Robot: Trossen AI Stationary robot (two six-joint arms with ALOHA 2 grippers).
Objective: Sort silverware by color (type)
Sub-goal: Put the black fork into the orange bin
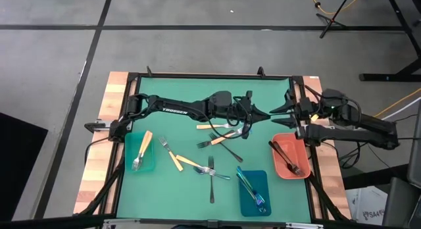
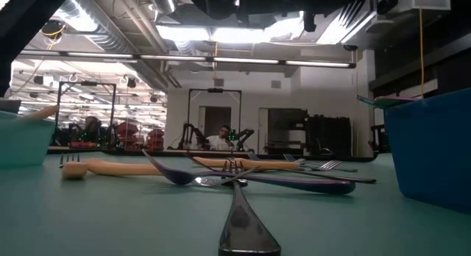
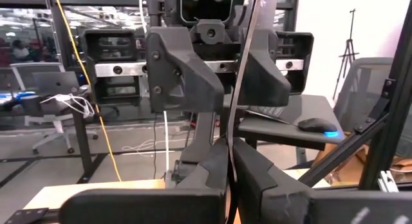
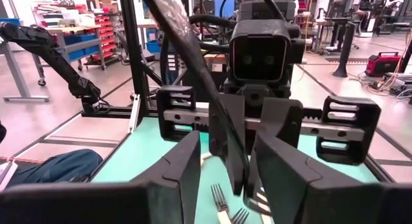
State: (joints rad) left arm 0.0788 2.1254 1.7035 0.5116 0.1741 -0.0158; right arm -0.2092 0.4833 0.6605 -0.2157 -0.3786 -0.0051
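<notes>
My left gripper (image 1: pixel 266 117) reaches level across the middle of the table and is shut on a slim black utensil (image 3: pixel 248 56), one piece of the silverware. The utensil (image 4: pixel 187 50) stands nearly upright above the fingers. My right gripper (image 1: pixel 281 111) faces it from the table's right, open. Its two fingers (image 4: pixel 187 166) stand on either side of the left gripper's tips and the utensil, and I see no touch. Loose orange-handled forks (image 1: pixel 191 162), a black piece (image 1: pixel 227 151) and a silver fork (image 1: pixel 212 179) lie flat on the green mat. My left gripper pinches the black utensil between its two fingers, close to the utensil's lower end (image 3: pixel 232 161). The fingers come level from the table's left. The utensil is lifted clear and rises slightly tilted above them; which end is held I cannot tell.
A teal tray (image 1: pixel 129 164) at near left holds an orange-handled fork. A blue tray (image 1: pixel 245 204) at the near edge holds iridescent pieces. A salmon tray (image 1: pixel 279 168) under the right arm holds black pieces. In the low view a fork handle (image 2: pixel 246 226) lies close.
</notes>
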